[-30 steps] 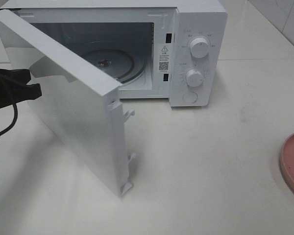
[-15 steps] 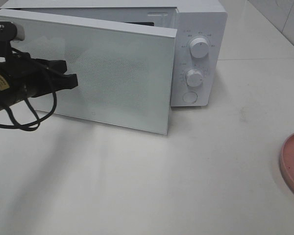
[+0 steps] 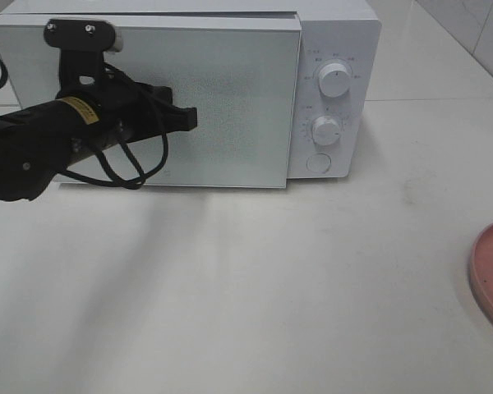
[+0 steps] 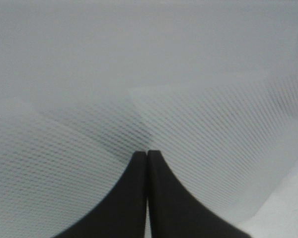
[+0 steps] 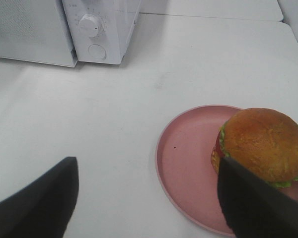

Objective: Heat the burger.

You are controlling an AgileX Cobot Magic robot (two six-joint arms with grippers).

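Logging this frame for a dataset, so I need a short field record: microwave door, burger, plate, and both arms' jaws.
microwave door: nearly shut
burger: on the pink plate, outside the microwave
left gripper: jaws closed, tip against the door
right gripper: jaws open, above the table near the plate, holding nothing
dials: two, plus a round button below
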